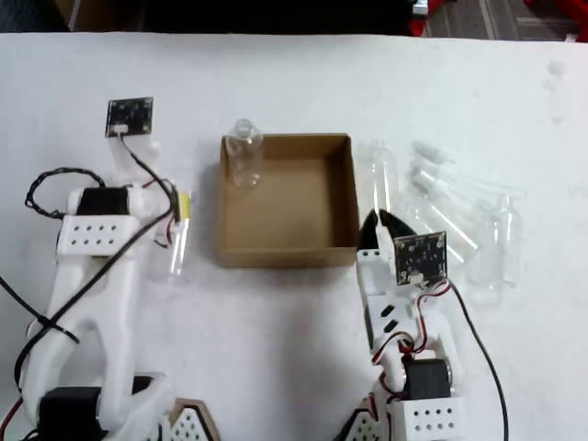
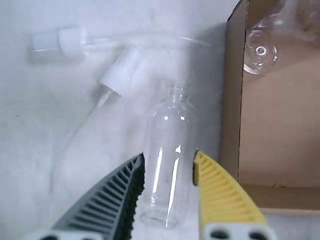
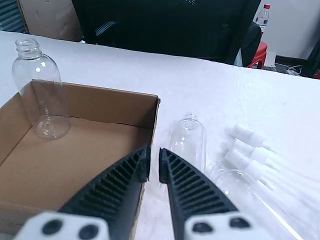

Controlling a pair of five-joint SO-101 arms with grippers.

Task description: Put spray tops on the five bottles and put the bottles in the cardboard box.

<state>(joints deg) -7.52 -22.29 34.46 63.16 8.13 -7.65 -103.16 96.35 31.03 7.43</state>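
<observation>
A clear bottle (image 2: pixel 170 145) without a top lies on the white table beside the cardboard box (image 2: pixel 235 100), and my left gripper (image 2: pixel 169 160) is shut on its body between the grey and yellow fingers. In the high view that bottle (image 1: pixel 178 250) lies left of the box (image 1: pixel 344 197) by the left gripper (image 1: pixel 181 216). Two white spray tops (image 2: pixel 119 75) lie just beyond its neck. Another bare bottle (image 1: pixel 245 152) stands upright in the box's far left corner. My right gripper (image 3: pixel 154 152) is slightly open and empty at the box's right wall, with a lying bottle (image 3: pixel 188 140) beyond it.
Right of the box lie more clear bottles (image 1: pixel 501 241) and several white spray tops (image 1: pixel 439 175) with thin tubes. Black cables (image 1: pixel 50 184) loop beside the left arm. A dark chair (image 3: pixel 165 25) stands past the table's far edge.
</observation>
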